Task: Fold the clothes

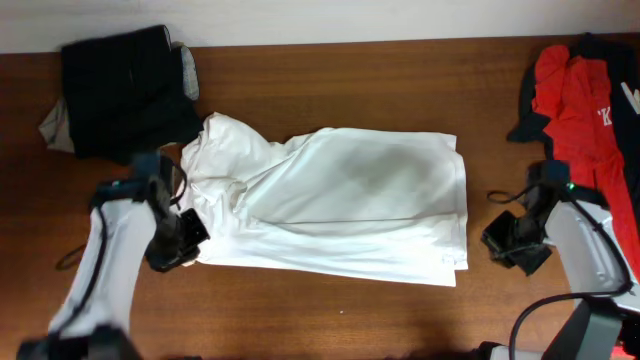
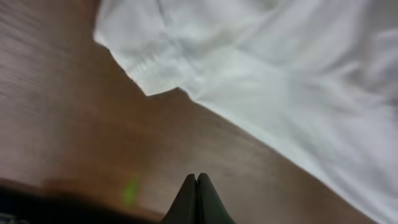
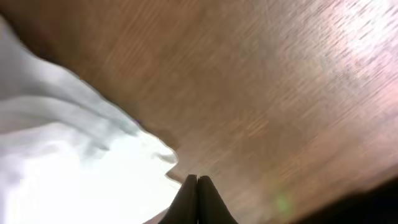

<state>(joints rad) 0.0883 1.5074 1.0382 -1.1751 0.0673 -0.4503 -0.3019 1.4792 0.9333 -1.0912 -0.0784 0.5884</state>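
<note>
A white T-shirt (image 1: 340,205) lies partly folded across the middle of the wooden table, with a bunched sleeve end at its left. My left gripper (image 1: 190,235) sits at the shirt's lower left edge; in the left wrist view its fingers (image 2: 196,182) are pressed together over bare wood, the white T-shirt (image 2: 280,74) just beyond them. My right gripper (image 1: 505,240) moves above the table, right of the shirt's lower right corner. Seen from the right wrist, the right gripper (image 3: 197,180) is shut with nothing in it, beside the corner of the white T-shirt (image 3: 74,168).
A dark garment (image 1: 125,90) over a grey one lies at the back left. A red and navy garment (image 1: 585,95) lies at the right edge. The table (image 1: 330,310) is brown wood.
</note>
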